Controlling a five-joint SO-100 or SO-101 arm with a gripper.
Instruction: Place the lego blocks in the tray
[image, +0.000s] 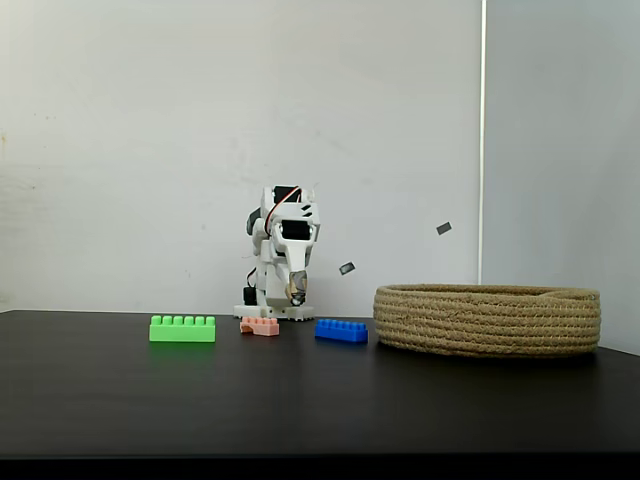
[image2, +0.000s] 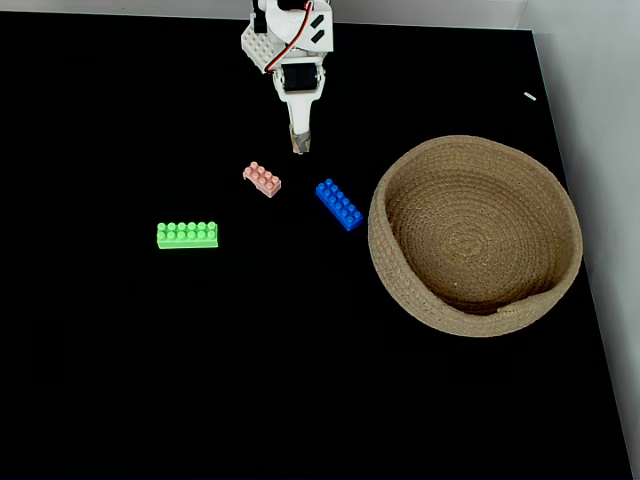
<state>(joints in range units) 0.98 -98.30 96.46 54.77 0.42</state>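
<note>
- Lego blocks: three lie on the black counter (image2: 120, 380), none of them in the tray. The green brick (image2: 187, 235) sits left of centre in the top-down fixed view; in the side-on fixed view it is the leftmost of the row (image: 182, 329).
- The salmon-pink brick (image2: 262, 179) lies above and to the right of the green one in the top-down fixed view, turned at a slant; in the side-on view it sits low in the middle (image: 260, 326).
- The blue brick (image2: 339, 204) lies slanted just beside the tray's left rim without touching it; in the side-on view it is right of the pink one (image: 341, 331).
- The gripper (image2: 300, 147) points down the frame from the white arm (image2: 290, 40) at the top centre. Its fingers look drawn together, with no gap between them and nothing held. It touches no brick; the pink brick is nearest, down and to its left. In the side-on view it hangs folded in front of the arm's base (image: 295, 293), above the counter.
- The tray (image2: 400, 270) is a round coiled-rope basket on the right side; its inside holds nothing. In the side-on view it stands at the right (image: 487, 325), its rim higher than the bricks.
</note>
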